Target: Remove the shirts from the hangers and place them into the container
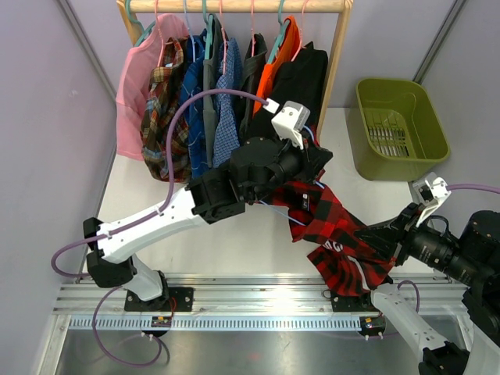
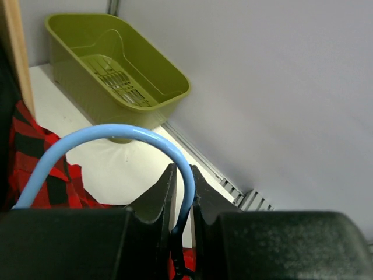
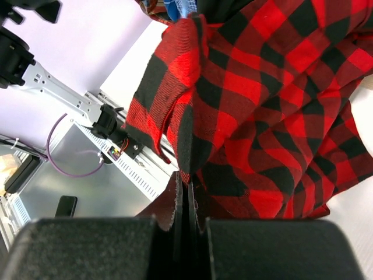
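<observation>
Shirts [image 1: 207, 101] hang from a wooden rail [image 1: 234, 6]; the left gripper [image 1: 312, 160] sits at the top of a red-and-black plaid shirt [image 1: 336, 226], a pale blue hanger [image 1: 281, 213] peeking out; the right gripper [image 1: 373, 234] touches its lower edge; the olive container [image 1: 437, 133] stands at the table's [image 1: 195, 242] far right.

Left arm [image 1: 168, 211] stretched far-right, left gripper [image 2: 182, 175] jaws pinched nearly together; right gripper [image 3: 187, 182] clamped tight, high, near right.

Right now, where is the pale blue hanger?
In the left wrist view, the pale blue hanger is pinched by the left gripper, next to the red plaid shirt, with the green bin behind it.
</observation>
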You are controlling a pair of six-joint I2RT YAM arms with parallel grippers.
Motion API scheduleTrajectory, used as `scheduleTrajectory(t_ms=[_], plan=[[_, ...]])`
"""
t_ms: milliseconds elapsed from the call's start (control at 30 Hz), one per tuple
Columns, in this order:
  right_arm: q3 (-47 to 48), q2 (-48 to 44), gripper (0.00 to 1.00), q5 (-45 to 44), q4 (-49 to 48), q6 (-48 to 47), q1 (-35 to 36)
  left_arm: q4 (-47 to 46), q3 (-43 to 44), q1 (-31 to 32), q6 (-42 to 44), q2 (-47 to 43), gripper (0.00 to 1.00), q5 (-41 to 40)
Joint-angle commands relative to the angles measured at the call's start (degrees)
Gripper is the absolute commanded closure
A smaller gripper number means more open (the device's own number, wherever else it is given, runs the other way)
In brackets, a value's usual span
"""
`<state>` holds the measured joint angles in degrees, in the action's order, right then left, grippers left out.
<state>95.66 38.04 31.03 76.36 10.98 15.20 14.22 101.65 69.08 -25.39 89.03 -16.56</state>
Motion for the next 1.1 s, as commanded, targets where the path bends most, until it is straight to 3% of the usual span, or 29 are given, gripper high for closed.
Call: scheduleTrajectory(t_ms=[0, 100, 133, 167, 233, 267, 433, 600, 700, 733, 800, 967, 1067], plan=[[0.67, 0.19, 1.00, -0.26, -4.64, 0.71, -0.44, 0.90, 2.33, 1.67, 4.89, -5.53, 1.00, -4.70], [0.85, 0.45, 0.96, -1.49, -4.20, 0.62, -0.44, 1.95, 4.35, 1.59, 8.68, -7.20, 1.00, -8.75], [0.85, 0.54, 0.81, -1.76, -4.11, 0.71, -0.52, 2.39, 5.83, 1.67, 9.73, -7.47, 1.00, -10.76], [0.85, 0.54, 0.41, -2.02, -4.02, 0.79, -0.52, 2.57, 6.54, 1.67, 11.66, -7.65, 1.00, -11.56], [0.85, 0.45, 0.24, -2.02, -4.11, 0.79, -0.52, 2.57, 8.21, 1.59, 14.04, -7.47, 1.00, -13.23], [0.93, 0.37, 0.01, -2.02, -4.11, 0.88, -0.52, 2.57, 10.04, 1.67, 16.22, -7.38, 1.00, -14.89], [0.85, -0.34, 0.00, -0.53, -4.64, 0.97, -0.52, 3.88, 14.89, 1.23, 19.67, -4.84, 1.00, -17.46], [-1.08, -0.86, 0.01, -0.79, -5.60, 0.97, -0.52, 5.20, 18.06, 1.23, 18.88, -4.39, 1.00, -15.88], [-1.96, -1.13, 0.48, -0.70, -6.48, 0.88, -0.52, 5.64, 18.32, 1.23, 19.58, -4.83, 1.00, -16.40], [-2.14, -1.21, 0.84, -2.10, -6.83, 0.97, -0.52, 5.91, 18.33, 1.32, 19.85, -5.01, 1.00, -17.19], [-2.40, -1.30, 1.00, -3.77, -7.01, 1.23, -0.52, 6.61, 18.24, 1.23, 19.50, -5.45, 1.00, -17.11], [-1.97, -1.65, 1.00, -10.00, -7.36, 1.85, -0.52, 6.79, 16.31, 1.23, 20.02, -7.55, 1.00, -18.68], [0.05, -3.41, 1.00, -23.61, -7.19, 3.87, -0.44, 6.35, 12.80, 1.32, 22.22, -9.75, 1.00, -22.63]])
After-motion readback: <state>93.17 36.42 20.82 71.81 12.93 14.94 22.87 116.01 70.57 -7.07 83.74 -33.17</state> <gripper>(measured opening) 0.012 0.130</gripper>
